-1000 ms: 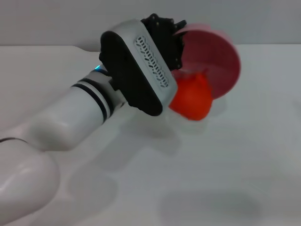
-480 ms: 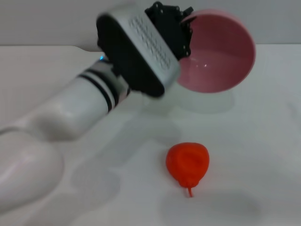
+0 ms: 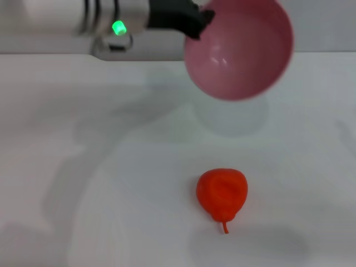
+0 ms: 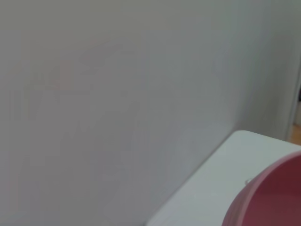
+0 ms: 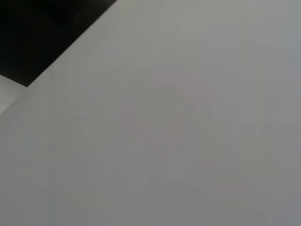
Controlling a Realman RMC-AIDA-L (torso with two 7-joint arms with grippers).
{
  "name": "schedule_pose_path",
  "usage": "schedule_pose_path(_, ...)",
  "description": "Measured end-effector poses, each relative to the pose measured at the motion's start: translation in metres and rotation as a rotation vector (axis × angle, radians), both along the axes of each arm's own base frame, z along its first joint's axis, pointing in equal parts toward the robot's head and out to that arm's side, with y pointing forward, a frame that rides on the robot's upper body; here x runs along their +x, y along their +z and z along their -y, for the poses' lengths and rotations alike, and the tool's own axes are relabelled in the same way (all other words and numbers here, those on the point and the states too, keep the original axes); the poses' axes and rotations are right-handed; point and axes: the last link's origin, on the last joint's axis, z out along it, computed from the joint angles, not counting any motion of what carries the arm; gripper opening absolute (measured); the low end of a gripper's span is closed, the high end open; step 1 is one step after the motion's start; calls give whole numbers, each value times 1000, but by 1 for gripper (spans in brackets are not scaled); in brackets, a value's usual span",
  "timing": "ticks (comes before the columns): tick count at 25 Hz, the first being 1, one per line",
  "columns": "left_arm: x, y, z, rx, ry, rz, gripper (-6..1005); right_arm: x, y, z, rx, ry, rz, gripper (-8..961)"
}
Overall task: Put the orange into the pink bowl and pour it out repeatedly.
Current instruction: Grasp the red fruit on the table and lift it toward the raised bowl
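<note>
Left hand (image 3: 197,25) grips pink bowl (image 3: 240,50) aloft over counter (image 3: 83,167) far edge, orange (image 3: 222,193) toward near edge.

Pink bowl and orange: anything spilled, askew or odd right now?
Nothing broken or spilled. The pink bowl is held up off the white table by the left gripper, tipped on its side with its empty inside facing the camera. The orange lies loose on the table nearer the robot, as expected after a pour.
</note>
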Motion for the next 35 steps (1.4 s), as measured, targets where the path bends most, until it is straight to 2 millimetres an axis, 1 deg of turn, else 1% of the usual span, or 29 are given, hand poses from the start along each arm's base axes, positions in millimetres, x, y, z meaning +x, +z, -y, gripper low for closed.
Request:
schedule_pose_path(1,2,13,-10,-76,69,26,43,0,-1,0,-25,1,-7,592)
schedule_pose_path(2,2,13,-10,-76,69,26,43,1,-2,-1,-53,3,-11,591)
schedule_pose_path(3,-4,45,-30,-201,217,47,43,1,-3,-1,-86,4,-11,589)
schedule_pose_path(4,-4,45,-30,-201,217,47,43,1,-4,-2,-121,6,-10,588)
schedule_pose_path(5,-9,62,-36,-226,277,48,43,1,-5,-4,-174,8,-6,587)
schedule_pose_path(8,-9,62,-36,-226,277,48,43,1,-4,-10,-313,3,16,583)
schedule_pose_path(9,-19,90,-39,-240,362,31,43,1,-3,-13,-362,-3,33,582)
schedule_pose_path(10,-19,90,-39,-240,362,31,43,1,-1,-16,-418,-16,51,581)
schedule_pose_path(11,-24,103,-36,-249,394,20,43,1,1,-19,-458,-28,69,580)
schedule_pose_path(13,-24,103,-36,-249,394,20,44,0,8,-27,-551,-70,133,577)
schedule_pose_path(14,-35,121,-29,-251,440,15,44,-2,10,-31,-591,-90,165,576)
schedule_pose_path(15,-35,121,-29,-251,440,15,44,-4,12,-35,-624,-110,201,575)
schedule_pose_path(16,-43,125,-26,-250,460,15,44,-6,13,-40,-677,-138,247,574)
schedule_pose_path(18,-43,125,-26,-250,460,15,44,-16,12,-52,-773,-188,354,571)
schedule_pose_path(19,-49,127,-23,-253,477,16,44,-21,9,-58,-818,-214,413,570)
schedule_pose_path(20,-49,127,-23,-253,477,16,44,-29,4,-65,-855,-233,478,569)
schedule_pose_path(21,-58,126,-20,-262,498,17,44,-35,-3,-71,-894,-248,537,568)
schedule_pose_path(22,-60,125,-19,-265,501,18,44,-42,-13,-77,-929,-264,607,566)
schedule_pose_path(26,-62,121,-16,-275,503,18,44,-65,-57,-96,-1044,-292,884,562)
schedule_pose_path(29,-65,119,-15,-280,508,15,44,-78,-87,-104,-1116,-258,1011,558)
schedule_pose_path(31,-67,119,-14,-281,511,15,44,-86,-100,-107,-1136,-235,1072,555)
schedule_pose_path(35,-69,119,-14,-283,514,14,43,-92,-118,-111,-1129,-230,1188,551)
